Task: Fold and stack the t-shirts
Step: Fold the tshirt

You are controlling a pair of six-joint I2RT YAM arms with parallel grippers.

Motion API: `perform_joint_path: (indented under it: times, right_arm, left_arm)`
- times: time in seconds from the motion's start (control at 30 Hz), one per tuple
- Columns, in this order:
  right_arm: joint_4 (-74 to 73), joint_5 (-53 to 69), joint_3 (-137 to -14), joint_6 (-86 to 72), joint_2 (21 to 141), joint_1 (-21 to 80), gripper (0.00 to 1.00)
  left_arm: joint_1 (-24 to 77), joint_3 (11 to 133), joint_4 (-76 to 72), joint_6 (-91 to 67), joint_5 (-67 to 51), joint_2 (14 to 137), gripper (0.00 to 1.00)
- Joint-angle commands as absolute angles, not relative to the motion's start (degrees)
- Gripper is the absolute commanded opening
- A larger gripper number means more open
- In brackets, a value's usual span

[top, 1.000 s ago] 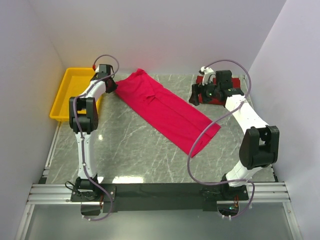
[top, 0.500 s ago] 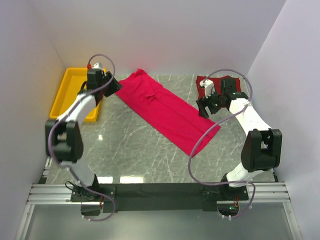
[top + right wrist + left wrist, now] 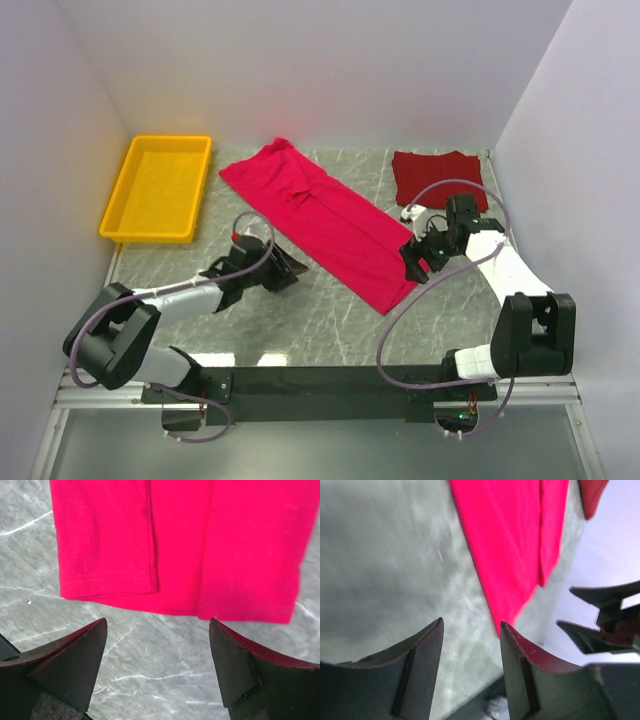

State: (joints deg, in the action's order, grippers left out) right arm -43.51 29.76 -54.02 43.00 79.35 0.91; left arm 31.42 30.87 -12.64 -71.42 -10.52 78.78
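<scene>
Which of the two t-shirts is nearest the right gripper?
The bright crimson-pink t-shirt, the long strip laid out mid-scene: the open right gripper hangs by its near hem. The darker maroon t-shirt lies farther off, at the back.

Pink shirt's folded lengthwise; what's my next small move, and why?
Probably ease the right gripper down onto the near hem of the pink shirt. Its jaws stand open just short of that hem, holding nothing, and the shirt lies as one long strip.

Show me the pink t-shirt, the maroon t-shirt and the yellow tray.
pink t-shirt (image 3: 330, 222), top view, middle of the cloth.
maroon t-shirt (image 3: 435, 173), top view, middle of the cloth.
yellow tray (image 3: 158, 190), top view, bare floor.
</scene>
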Motion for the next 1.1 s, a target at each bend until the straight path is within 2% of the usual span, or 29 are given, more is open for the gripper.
perform_joint_path:
  times: [0.0,0.13,0.3,0.63,0.77,0.93,1.03,1.07]
  right_arm:
    - [-39.56,27.86,-53.18,39.39,76.03,0.53,0.88]
    - [-36.66,26.63,-53.35,34.73,75.94,0.27,0.88]
    - [-34.98,28.56,-53.17,33.75,75.59,-1.93,0.88]
    - [-36.03,30.76,-53.7,31.73,71.02,-4.39,0.88]
    - [-36.56,31.64,-53.44,31.9,69.35,-5.36,0.88]
    - [-38.05,32.08,-52.91,32.87,68.56,-6.76,0.88]
    - [-38.93,32.87,-52.74,33.4,67.86,-7.9,0.88]
    - [-39.28,33.05,-52.73,33.57,67.59,-8.08,0.88]
  left_arm:
    - [37.42,28.57,-23.19,-89.25,-2.14,79.27,0.54]
    - [45.85,27.86,-27.24,-98.69,4.03,83.57,0.54]
    - [51.67,32.95,-27.94,-104.67,9.84,92.87,0.54]
    - [62.92,45.17,-20.41,-117.85,13.71,107.31,0.52]
    - [65.91,48.33,-11.99,-122.85,14.24,108.54,0.5]
    - [66.97,52.2,-8.18,-125.86,15.02,111.79,0.48]
    - [66.97,54.49,-6.59,-126.56,15.12,113.81,0.45]
    - [66.97,54.67,-6.77,-126.65,15.12,114.17,0.4]
